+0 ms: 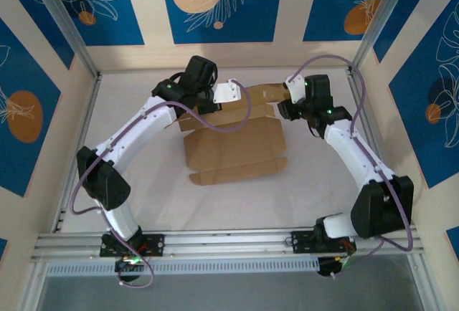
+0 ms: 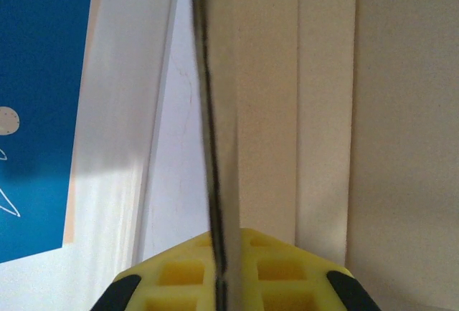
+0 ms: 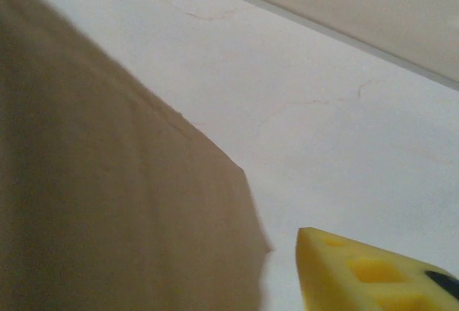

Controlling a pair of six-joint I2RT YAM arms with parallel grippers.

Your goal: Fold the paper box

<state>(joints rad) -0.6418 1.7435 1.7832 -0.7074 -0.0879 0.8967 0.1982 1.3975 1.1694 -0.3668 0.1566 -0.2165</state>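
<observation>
Far-flap fold in hand: left claw [image 2: 222, 271] clamped on the paper box [image 1: 233, 150] edge, right claw [image 1: 290, 93] beside it, can't tell its grip — next, crease that flap upright.

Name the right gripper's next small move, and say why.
Probably ease the right gripper onto the flap and close. The left gripper pinches a panel edge of the box, while the flap's edge sits just beside the right finger, apparently ungripped.
</observation>
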